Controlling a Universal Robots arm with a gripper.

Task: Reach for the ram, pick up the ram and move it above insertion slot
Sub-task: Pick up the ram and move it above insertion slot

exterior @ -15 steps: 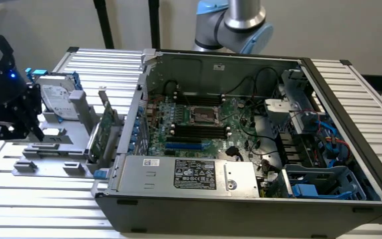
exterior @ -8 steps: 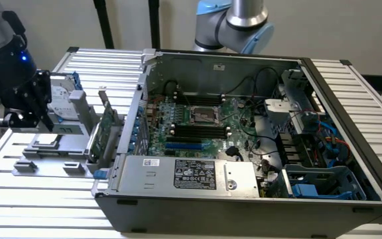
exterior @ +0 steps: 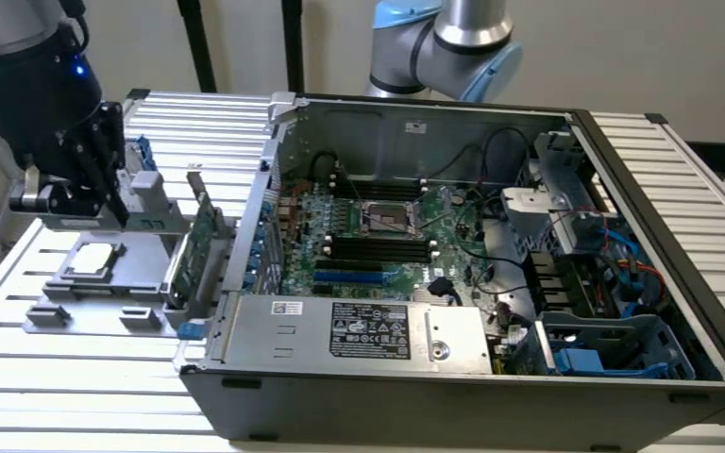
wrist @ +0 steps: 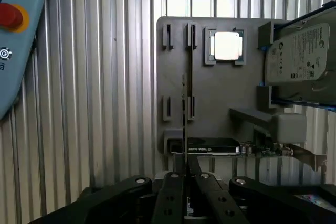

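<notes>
Even, soft light is falling across both views. Glare is washing out the processor (wrist: 227, 45) at 12 o'clock in the wrist view. The gripper linkage at 6 o'clock is sitting in deep shadow.

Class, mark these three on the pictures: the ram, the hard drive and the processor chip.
ram (wrist: 186, 98), wrist view, thin top edge, seen end-on.
hard drive (wrist: 299, 56), wrist view, its silver labelled face.
processor chip (wrist: 227, 45), wrist view, middle of its bright lid.

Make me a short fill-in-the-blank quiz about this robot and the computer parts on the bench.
The gripper is shut on the ___.
The ram stands on edge above the grey ___.
The computer case lies with its side ___.
Beside the ram's slots, the tray holds a square ___.

Missing words: ram; tray; open; processor chip
</notes>
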